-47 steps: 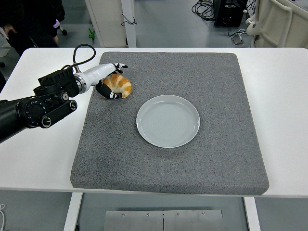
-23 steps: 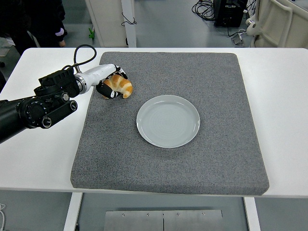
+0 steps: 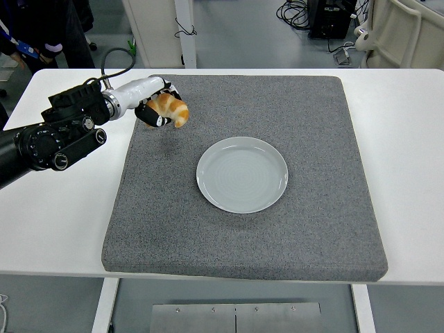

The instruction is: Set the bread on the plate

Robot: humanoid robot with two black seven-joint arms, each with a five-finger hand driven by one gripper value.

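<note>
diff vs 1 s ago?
The left hand, already shut on the bread, has lifted it off the grey mat and drawn it slightly toward the far edge; a shadow now shows beneath. The plate stayed put, empty.

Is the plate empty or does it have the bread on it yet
Empty. The plate shows only bare surface; the bread is off to its upper left, held in the left hand.
</note>
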